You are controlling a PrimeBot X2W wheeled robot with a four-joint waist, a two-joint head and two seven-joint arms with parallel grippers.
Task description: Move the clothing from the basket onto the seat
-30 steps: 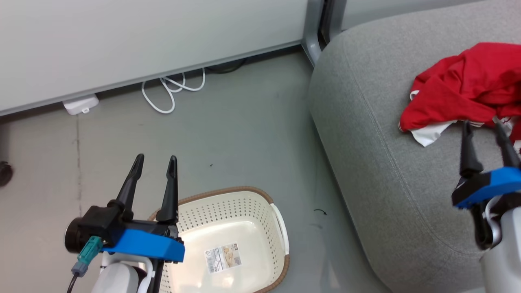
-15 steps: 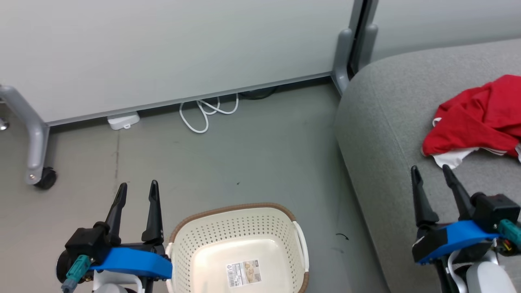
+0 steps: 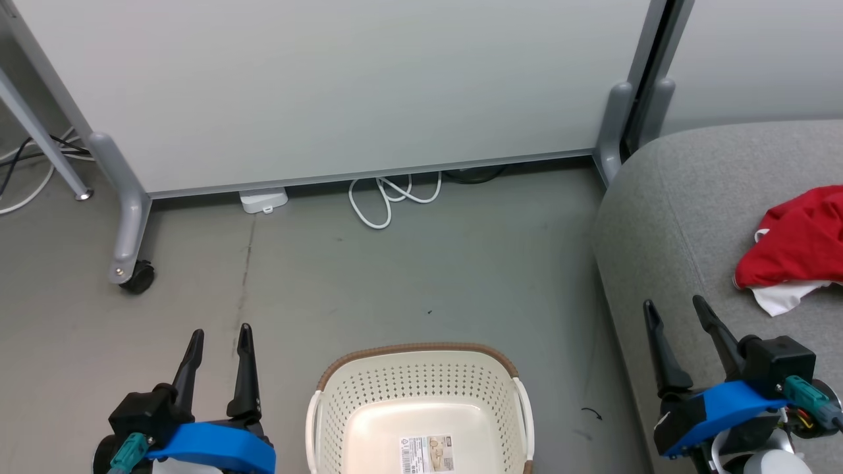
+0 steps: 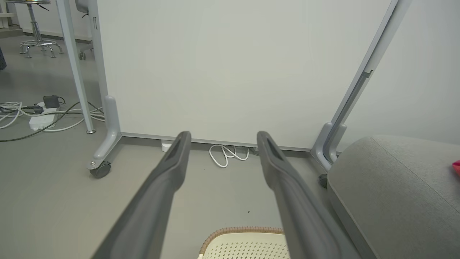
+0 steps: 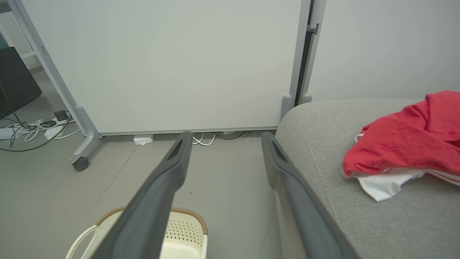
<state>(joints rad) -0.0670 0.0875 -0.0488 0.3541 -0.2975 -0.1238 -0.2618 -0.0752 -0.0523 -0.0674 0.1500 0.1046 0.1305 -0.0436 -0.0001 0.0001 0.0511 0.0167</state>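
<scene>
The clothing [image 3: 797,243] lies on the seat [image 3: 658,217], in from its rounded end — ahead-right of the right tool [image 3: 673,303], the nearer one. It and the left tool [image 3: 220,330] stand spread, empty — the basket [image 3: 415,349] looks bare.

The head camera sits high and looks steeply down and forward: the oval cream-white perforated plastic basket [image 3: 421,382] lies at its near edge, the pale grey partition panel [image 3: 362,85] stands far, and the rounded light grey fabric sofa [image 3: 665,217] takes the right. The two wrist cameras ride much lower and face nearly level toward that panel, one along the left gripper [image 4: 223,133], left of the basket, the other along the right gripper [image 5: 227,133], close beside the sofa's end. All three share the basket's far rim, the looped white cable [image 3: 388,197] at the panel's foot and the sofa's end.
</scene>
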